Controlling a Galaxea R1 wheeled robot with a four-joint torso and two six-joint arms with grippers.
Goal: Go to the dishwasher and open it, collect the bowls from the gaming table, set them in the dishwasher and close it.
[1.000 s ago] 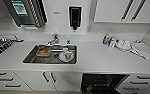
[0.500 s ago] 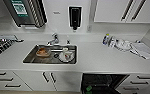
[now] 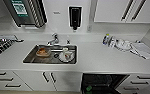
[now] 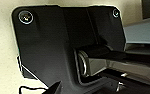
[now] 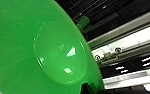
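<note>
One lime-green bowl (image 5: pixel 41 57) fills the right wrist view just beside the open dishwasher (image 3: pixel 101 83) (its rack below the bench (image 3: pixel 103 60)), apparently carried though I cannot tell either hand's grip, so loading and closing remain.

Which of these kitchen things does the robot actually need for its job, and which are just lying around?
Part of the job:
- dishwasher, open below the counter, dark racks showing
- green bowl, large in the right wrist view, beside the dishwasher's racks

Just lying about:
- sink with dishes in it
- tap
- wall dispenser
- cloth on the counter
</note>
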